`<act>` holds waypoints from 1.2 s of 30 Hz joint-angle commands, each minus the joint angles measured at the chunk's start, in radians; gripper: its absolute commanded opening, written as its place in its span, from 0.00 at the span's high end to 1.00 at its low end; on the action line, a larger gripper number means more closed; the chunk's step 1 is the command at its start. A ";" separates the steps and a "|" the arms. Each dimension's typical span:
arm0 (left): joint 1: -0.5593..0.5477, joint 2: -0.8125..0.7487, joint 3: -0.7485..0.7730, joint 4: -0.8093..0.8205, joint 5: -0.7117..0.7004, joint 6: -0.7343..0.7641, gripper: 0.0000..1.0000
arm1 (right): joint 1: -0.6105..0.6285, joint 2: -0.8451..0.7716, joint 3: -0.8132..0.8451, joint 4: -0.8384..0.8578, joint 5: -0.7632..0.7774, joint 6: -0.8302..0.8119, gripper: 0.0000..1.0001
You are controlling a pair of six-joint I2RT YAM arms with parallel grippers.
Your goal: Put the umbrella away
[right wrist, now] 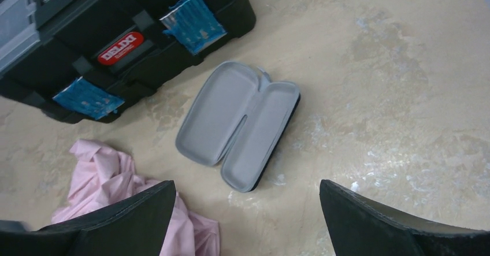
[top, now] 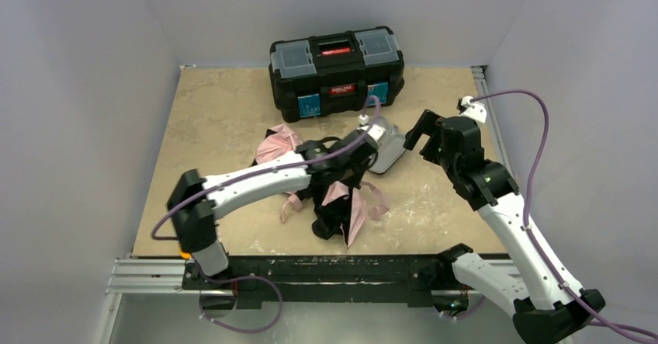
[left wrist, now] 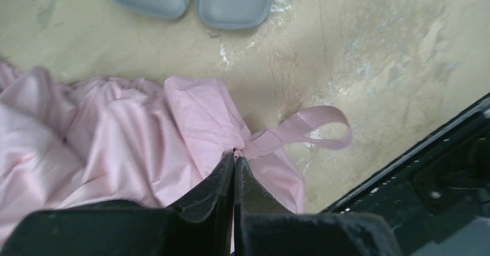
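Note:
The pale pink umbrella (top: 278,145) lies crumpled mid-table, its fabric spread out under my left arm. In the left wrist view its fabric (left wrist: 115,140) fills the left side and its pink wrist strap (left wrist: 315,129) loops to the right. My left gripper (left wrist: 234,155) is shut on the fabric where the strap joins; in the top view it (top: 334,212) points down toward the near edge. My right gripper (top: 415,130) is open and empty above the table, right of the umbrella. In its own view it (right wrist: 247,189) hovers over bare table, with pink fabric (right wrist: 110,178) by its left finger.
An open grey hard case (right wrist: 240,123) lies between the umbrella and a closed black toolbox (top: 336,68) at the back; the case also shows in the top view (top: 386,148). A black rail (top: 310,270) runs along the near edge. Walls enclose the table.

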 commanded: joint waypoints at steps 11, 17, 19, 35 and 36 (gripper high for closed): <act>0.216 -0.507 -0.434 0.132 0.037 -0.457 1.00 | -0.004 -0.014 -0.084 0.277 -0.633 -0.207 0.02; 0.255 -0.580 -0.578 0.241 0.053 -0.525 1.00 | -0.003 0.042 -0.205 0.468 -0.889 -0.057 0.01; 0.260 -0.598 -0.611 0.280 0.062 -0.539 1.00 | -0.003 0.060 -0.265 0.584 -0.966 0.003 0.02; 0.261 -0.604 -0.708 0.398 0.101 -0.572 1.00 | 0.006 0.486 -0.260 0.915 -1.118 0.242 0.21; 0.261 -0.603 -0.710 0.400 0.101 -0.571 1.00 | 0.007 0.506 -0.256 0.903 -1.111 0.243 0.23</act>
